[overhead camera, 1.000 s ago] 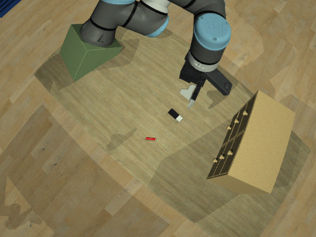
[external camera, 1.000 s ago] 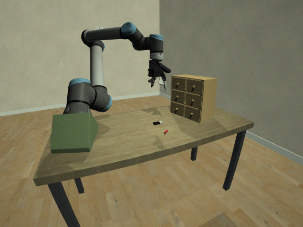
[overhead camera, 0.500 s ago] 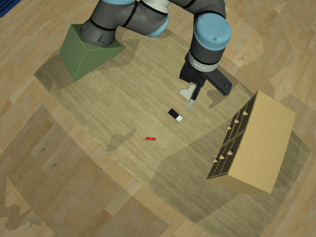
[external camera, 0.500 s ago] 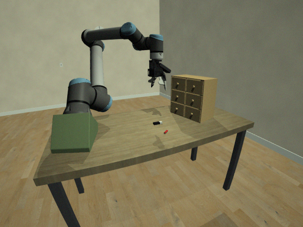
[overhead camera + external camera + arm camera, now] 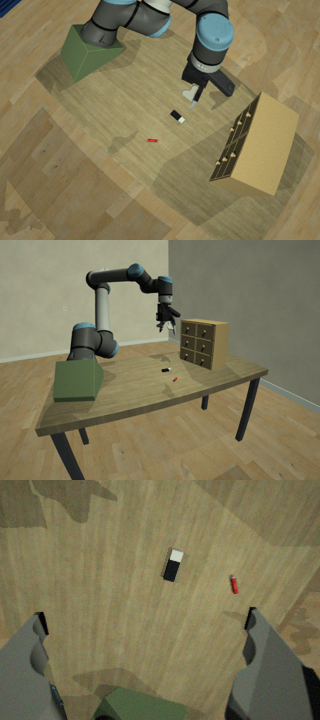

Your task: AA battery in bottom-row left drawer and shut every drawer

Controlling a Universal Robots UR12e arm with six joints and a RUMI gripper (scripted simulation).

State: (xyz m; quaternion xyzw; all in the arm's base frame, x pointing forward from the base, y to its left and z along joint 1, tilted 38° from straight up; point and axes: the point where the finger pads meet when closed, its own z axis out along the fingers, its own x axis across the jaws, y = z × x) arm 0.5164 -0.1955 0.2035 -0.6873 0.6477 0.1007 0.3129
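The AA battery (image 5: 153, 140) (image 5: 175, 379) (image 5: 234, 584), a small red cylinder, lies on its side on the table. The wooden chest (image 5: 267, 144) (image 5: 221, 345) stands upright at the far end of the table, with two columns and three rows of dark-fronted drawers with round knobs. The left drawer of the bottom row (image 5: 190, 358) is shut, and the other drawers look shut too. My gripper (image 5: 188, 101) (image 5: 167, 332) (image 5: 148, 611) is open and empty, pointing down high above the table, in front of the chest and off to one side of the battery.
A black and white block (image 5: 177, 116) (image 5: 166, 369) (image 5: 173, 565), like an eraser, lies between the battery and the area under my gripper. The green base block (image 5: 90, 60) (image 5: 74, 380) (image 5: 145, 705) carries the arm at the table's other end.
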